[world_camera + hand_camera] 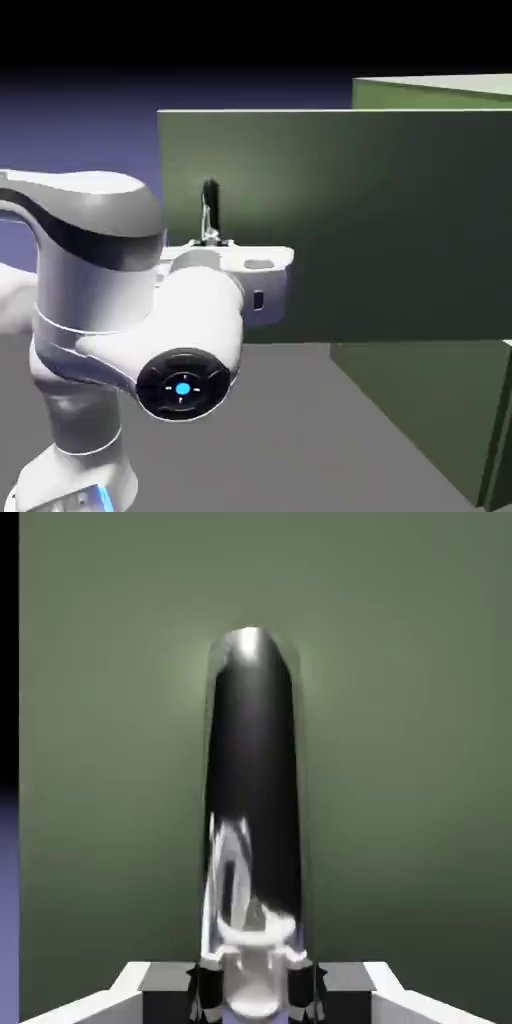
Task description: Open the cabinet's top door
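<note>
We see the gripper (255,982) clasping the lower part of the smooth handle (254,752), a sound hold for the stiff, likely weighty top door (380,220), swung out from the cabinet (425,410)

1. Backdrop (80,130): plain blue-violet in the exterior view's upper left, darkening smoothly to black across the top of the frame.
2. The same backdrop fills a narrow strip down the hand view's left edge, black above, blue-violet below.
3. Worktop (275,430): flat, plain grey, across the exterior view's lower left and bottom middle.
</note>
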You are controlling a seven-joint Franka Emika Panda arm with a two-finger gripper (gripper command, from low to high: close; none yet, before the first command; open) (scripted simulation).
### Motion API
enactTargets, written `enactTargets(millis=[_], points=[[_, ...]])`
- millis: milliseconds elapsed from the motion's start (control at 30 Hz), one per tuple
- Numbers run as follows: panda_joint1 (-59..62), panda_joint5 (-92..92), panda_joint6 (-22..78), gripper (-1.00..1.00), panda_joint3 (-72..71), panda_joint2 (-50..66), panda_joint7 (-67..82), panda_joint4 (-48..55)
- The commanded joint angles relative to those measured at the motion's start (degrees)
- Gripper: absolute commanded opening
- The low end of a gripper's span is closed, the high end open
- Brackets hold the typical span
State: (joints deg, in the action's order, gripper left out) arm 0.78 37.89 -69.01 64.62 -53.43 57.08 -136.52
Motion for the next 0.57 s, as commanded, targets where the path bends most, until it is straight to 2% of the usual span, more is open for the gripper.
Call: enactTargets(millis=[0,533], points=[[-2.08,-0.71,1.3,-1.0,1.7,0.5,0.06,1.96],[-34.8,-8.83,19.72,-1.0,22.85,-2.33,-4.66,32.81]])
